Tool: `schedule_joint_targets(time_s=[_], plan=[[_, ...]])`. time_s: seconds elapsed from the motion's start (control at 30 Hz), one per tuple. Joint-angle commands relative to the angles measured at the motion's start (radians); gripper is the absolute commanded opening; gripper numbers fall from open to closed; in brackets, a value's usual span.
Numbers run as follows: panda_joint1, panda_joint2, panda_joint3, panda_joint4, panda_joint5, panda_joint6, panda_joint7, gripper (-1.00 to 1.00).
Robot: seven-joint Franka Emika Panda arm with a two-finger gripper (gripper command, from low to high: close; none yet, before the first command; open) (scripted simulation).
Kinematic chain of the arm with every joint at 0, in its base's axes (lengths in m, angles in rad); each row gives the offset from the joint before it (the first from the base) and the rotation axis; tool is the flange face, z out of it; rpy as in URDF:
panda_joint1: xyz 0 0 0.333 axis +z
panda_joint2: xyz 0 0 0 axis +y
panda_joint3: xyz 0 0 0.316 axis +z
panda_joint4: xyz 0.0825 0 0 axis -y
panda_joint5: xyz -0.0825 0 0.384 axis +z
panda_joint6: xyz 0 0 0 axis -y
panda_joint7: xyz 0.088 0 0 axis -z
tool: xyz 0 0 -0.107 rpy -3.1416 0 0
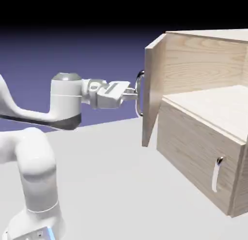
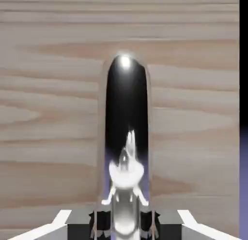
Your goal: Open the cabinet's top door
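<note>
The cabinet [image 1: 203,137] stands on the pale table [image 1: 111,181] at the right of the exterior view, a boxy light-oak unit with its front turned toward the arm. The top door [image 1: 154,94] is swung outward on its hinge and stands edge-on to the exterior view, so the pale interior [image 1: 208,65] and the flat shelf surface behind it are exposed. The long curved silver handle [image 1: 140,94] sits on the door's outer face, on the side toward the arm. The white arm [image 1: 34,137] rises from the lower left, bends over, and reaches level to the right. Its claw [image 1: 133,94] is clamped on the handle, the fingers pressed together around the bar. In the hand view the handle [image 2: 126,152] fills the centre as a shiny dark bar running upward from between the grey fingertips [image 2: 99,219], with the door's woodgrain [image 2: 53,113] directly behind it and a thin strip of blue-violet backdrop at the right edge. Below the open door, the lower panel [image 1: 193,152] is shut, and its smaller silver handle [image 1: 216,173] is well apart from the claw. The table between the arm's base and the cabinet carries no other items. Nothing lies in the door's swing.
</note>
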Motion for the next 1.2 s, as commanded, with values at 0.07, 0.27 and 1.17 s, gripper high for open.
schedule_joint_targets(time_s=[0.07,0.27,1.17], plan=[[0.040,-0.042,0.083,-0.016,0.132,-0.078,-0.052,-1.00],[0.133,-0.074,0.283,-0.006,0.392,-0.272,-0.118,-1.00],[-0.298,0.211,1.151,0.770,1.094,-1.148,-0.129,-1.00]])
